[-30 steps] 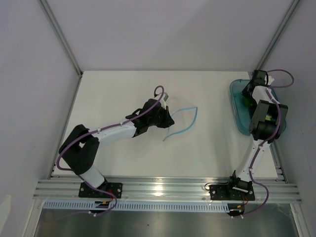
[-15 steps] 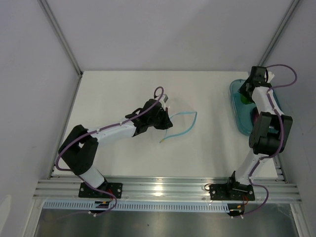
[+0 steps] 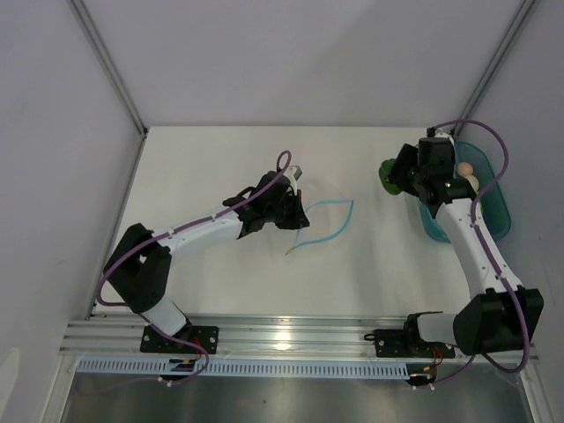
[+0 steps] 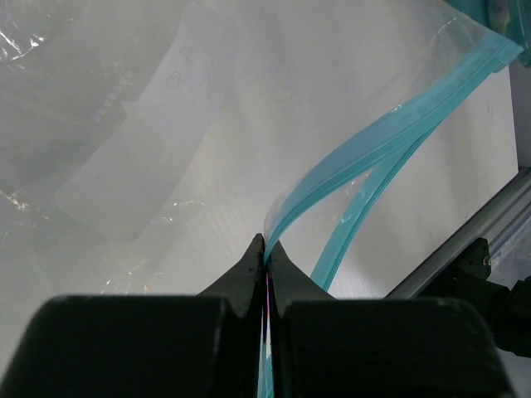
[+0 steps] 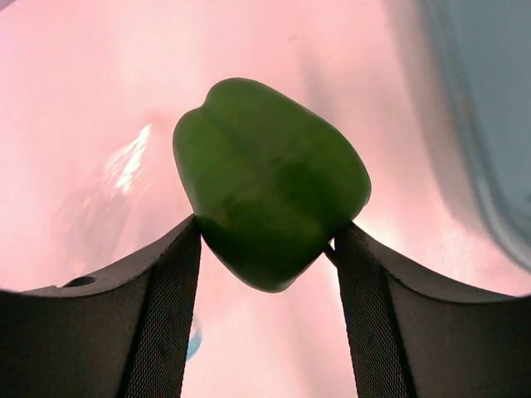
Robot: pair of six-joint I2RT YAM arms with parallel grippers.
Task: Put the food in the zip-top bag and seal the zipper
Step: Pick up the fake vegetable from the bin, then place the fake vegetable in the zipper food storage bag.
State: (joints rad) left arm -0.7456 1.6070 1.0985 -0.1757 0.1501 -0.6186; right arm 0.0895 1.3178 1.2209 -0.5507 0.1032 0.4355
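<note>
Left gripper (image 4: 265, 249), centre of the top view: jaws together, clamped on one lip of the zipper (image 4: 390, 141), with the zip-top bag (image 3: 319, 214) mouth gaping. Right gripper (image 5: 270, 240), upper right: clamped on the green bell pepper (image 5: 270, 178). It has lifted from the tray (image 3: 498, 225) and swung left toward the bag. Insertion is probably next.

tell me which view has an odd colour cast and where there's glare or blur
Right wrist view: the background is washed pink, though the green bell pepper is sharp. Left wrist view: small glints on the crinkled zip-top bag; the left tool is dark and featureless up close. Top external view: bright reflection on the near metal rail.
</note>
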